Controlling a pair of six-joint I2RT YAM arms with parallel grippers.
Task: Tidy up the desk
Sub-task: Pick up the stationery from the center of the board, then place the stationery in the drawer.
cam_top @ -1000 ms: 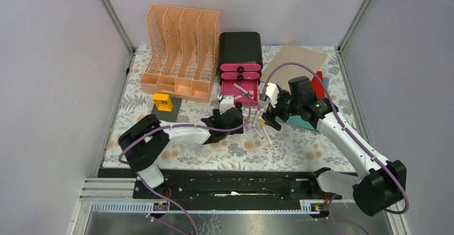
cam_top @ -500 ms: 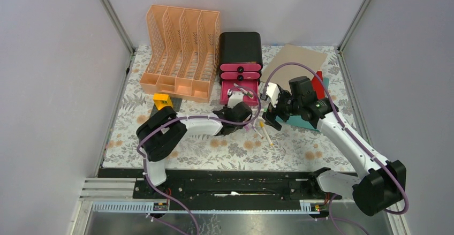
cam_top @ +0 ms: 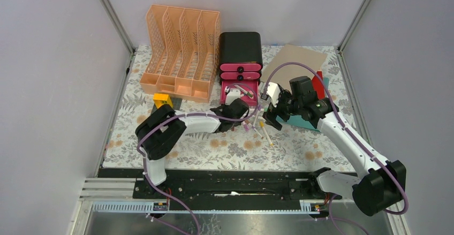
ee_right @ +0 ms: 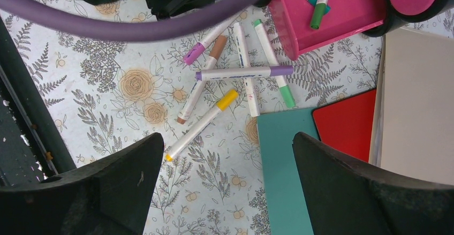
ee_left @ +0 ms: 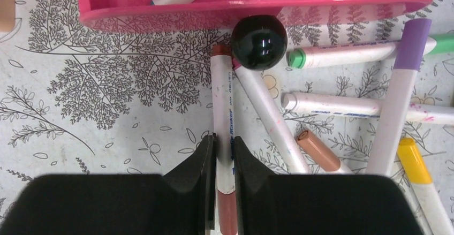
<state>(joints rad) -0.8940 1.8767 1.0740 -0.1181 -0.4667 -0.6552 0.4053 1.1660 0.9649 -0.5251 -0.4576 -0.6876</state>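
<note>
**Left gripper (ee_left: 223,138) clenched on brown-ended marker (ee_left: 221,101), middle of the desk (cam_top: 225,149)**

We log bare cloth along the near edge and toward the near left corner. A metal frame (cam_top: 116,93) bounds the left and right edges.

Right gripper (ee_right: 227,138) hangs spread wide and empty above the loose markers (ee_right: 243,73), right of centre.

- Far left corner: orange file rack (cam_top: 179,53), with a yellow block (cam_top: 163,101) just before it.
- Middle of the far edge: black drawer box (cam_top: 240,45). Its lowest pink drawer (ee_left: 251,5) is pulled out with markers inside, and its black knob (ee_left: 259,41) is just beside the held marker's far end.
- Toward the right edge: teal board (ee_right: 284,171), red board (ee_right: 348,122), tan cardboard (cam_top: 297,58).

We read the desk's long axis as running left to right, parallel to the arms' bases. The held marker lies pointing at the drawer.
</note>
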